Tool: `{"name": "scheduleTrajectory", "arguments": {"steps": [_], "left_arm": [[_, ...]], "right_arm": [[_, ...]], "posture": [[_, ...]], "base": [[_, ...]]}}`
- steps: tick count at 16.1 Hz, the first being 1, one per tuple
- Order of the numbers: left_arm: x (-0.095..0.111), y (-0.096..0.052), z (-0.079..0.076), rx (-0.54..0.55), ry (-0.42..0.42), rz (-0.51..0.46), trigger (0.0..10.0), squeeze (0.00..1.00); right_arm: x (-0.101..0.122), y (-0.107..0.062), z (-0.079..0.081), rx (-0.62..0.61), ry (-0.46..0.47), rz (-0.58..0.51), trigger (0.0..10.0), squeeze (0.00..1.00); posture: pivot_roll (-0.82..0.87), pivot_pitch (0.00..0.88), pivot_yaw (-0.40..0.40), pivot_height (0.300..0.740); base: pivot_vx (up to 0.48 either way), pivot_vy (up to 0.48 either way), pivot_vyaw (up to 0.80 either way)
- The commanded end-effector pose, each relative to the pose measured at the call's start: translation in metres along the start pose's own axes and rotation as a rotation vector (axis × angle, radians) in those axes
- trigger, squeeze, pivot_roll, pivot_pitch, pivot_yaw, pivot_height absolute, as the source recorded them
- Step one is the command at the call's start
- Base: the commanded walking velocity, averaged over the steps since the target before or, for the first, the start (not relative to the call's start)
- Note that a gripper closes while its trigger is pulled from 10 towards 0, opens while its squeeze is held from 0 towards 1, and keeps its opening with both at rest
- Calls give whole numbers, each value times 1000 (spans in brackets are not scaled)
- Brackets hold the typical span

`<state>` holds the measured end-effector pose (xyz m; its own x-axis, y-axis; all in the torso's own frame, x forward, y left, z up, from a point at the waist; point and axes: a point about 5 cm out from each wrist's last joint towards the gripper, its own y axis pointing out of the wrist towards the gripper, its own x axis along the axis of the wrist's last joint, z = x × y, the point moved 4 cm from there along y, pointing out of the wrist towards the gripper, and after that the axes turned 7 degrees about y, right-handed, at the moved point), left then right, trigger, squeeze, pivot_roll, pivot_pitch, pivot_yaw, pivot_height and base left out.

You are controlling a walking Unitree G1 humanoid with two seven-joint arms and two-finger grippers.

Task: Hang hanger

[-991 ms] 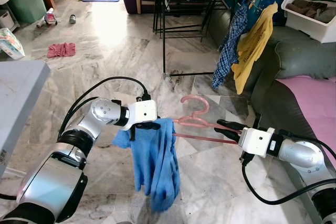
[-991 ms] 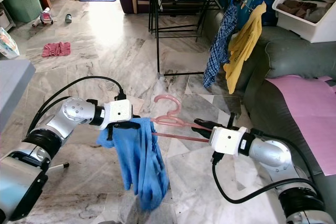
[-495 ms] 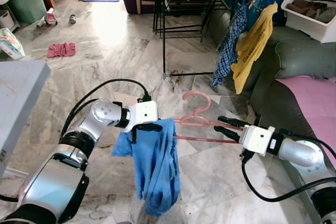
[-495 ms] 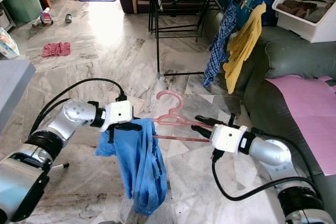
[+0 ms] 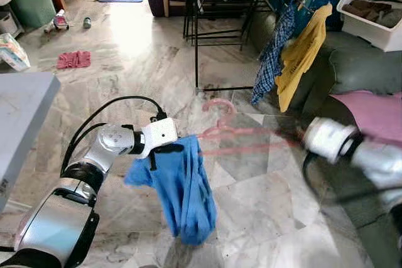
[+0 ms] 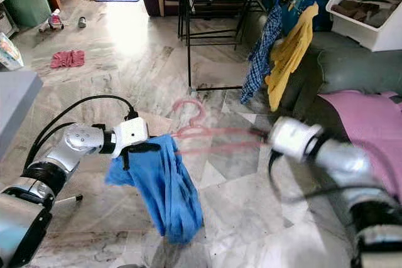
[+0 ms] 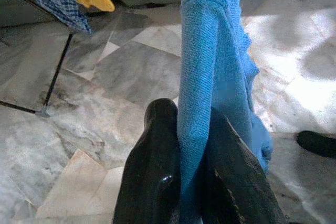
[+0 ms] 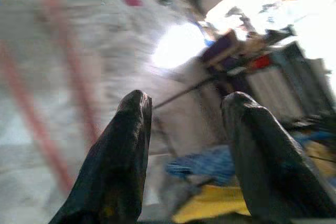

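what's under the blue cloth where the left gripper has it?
Both fingers of the left gripper pinch a fold of the blue cloth, which drapes over one end of the pink hanger. That end is covered; I cannot tell whether the hanger is pinched too.

Left arm bent at elbow, forearm reaching forward and inward, wrist level. Left gripper (image 7: 191,145) shut, black fingers (image 7: 152,166) pinching blue cloth (image 5: 185,186) hanging below gripper. Right arm extended inward from right side, heavily blurred. Right gripper (image 8: 184,124) open, fingers (image 8: 118,156) spread apart, nothing between them.
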<state>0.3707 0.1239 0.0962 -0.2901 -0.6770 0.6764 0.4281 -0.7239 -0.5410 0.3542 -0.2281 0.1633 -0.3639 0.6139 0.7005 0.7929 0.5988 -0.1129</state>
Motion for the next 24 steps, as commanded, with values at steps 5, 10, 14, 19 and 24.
{"name": "scheduleTrajectory", "arguments": {"steps": [5, 10, 14, 19, 24], "left_arm": [[-2, -11, 35, 280, -121, -1, 0, 0], [24, -16, 63, 402, -185, -140, 0, 0], [85, -7, 61, 248, 30, -344, 0, 0], [120, -3, 50, 155, 220, -435, 0, 0], [118, 0, 43, 138, 230, -429, 0, 0]], "right_arm": [[-25, -19, -65, -592, 257, 83, 10000, 1000], [-80, -48, -45, -977, 656, 251, 10000, 1000], [-98, -1, 42, -658, 896, 480, 10000, 1000], [-43, 66, 89, -260, 972, 313, 10000, 0], [-13, 73, 110, 26, 1002, 235, 10000, 0]], "posture": [[18, 43, -41, 740], [23, 52, -32, 740], [40, 61, -35, 740], [54, 60, -37, 740], [54, 54, -40, 740]], "base": [[0, 0, 0], [0, 0, 0], [0, 0, 0], [0, 0, 0], [0, 0, 0]]}}
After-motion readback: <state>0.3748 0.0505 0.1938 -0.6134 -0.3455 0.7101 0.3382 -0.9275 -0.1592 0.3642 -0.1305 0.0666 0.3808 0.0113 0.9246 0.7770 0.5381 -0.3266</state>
